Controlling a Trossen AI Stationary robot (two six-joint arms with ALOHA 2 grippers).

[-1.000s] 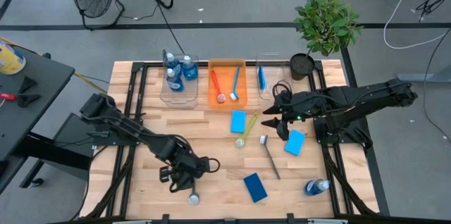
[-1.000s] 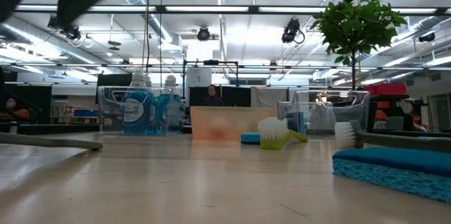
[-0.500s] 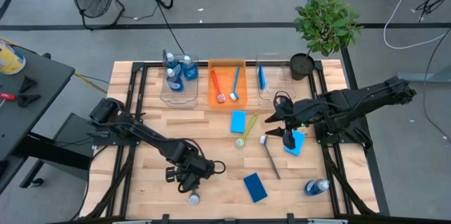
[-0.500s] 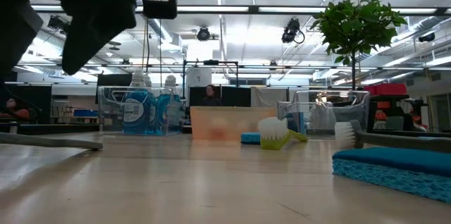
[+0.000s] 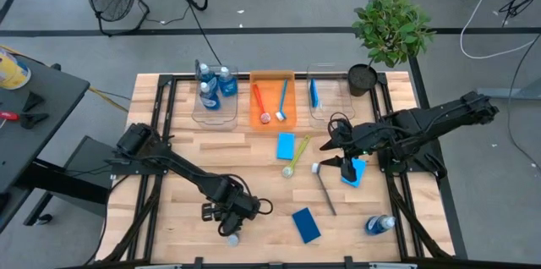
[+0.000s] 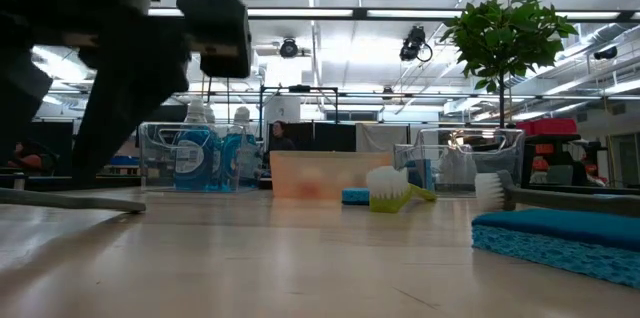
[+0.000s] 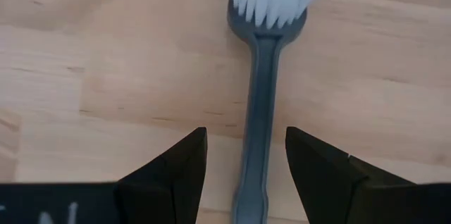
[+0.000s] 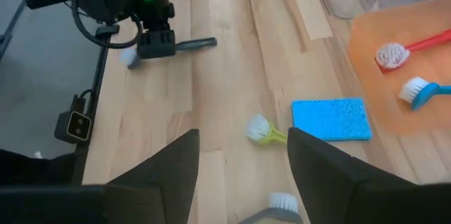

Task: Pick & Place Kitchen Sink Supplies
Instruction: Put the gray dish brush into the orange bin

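Observation:
A dark grey brush (image 7: 258, 104) with white bristles (image 5: 232, 238) lies flat on the wooden table near its front edge. My left gripper (image 7: 246, 139) points down over it, open, one finger on each side of the handle and neither touching it; in the high view my left gripper (image 5: 230, 218) hides most of the handle. My right gripper (image 5: 345, 167) hangs open above the table's right half, over the edge of a blue sponge (image 5: 355, 172), with nothing between its fingers (image 8: 176, 160).
A second grey brush (image 5: 325, 188), a yellow-green brush (image 5: 293, 159), two more blue sponges (image 5: 286, 145) (image 5: 306, 224) and a bottle (image 5: 380, 224) lie loose. At the far edge stand a clear bin of bottles (image 5: 214, 93), an orange bin (image 5: 272, 100) with brushes, a clear bin (image 5: 319, 91) and a potted plant (image 5: 385, 36).
My left gripper has come down and toward the table's near edge, over the dark grey brush, staying open. My right gripper has swung a little toward the near edge, over the blue sponge. Nothing on the table has moved.

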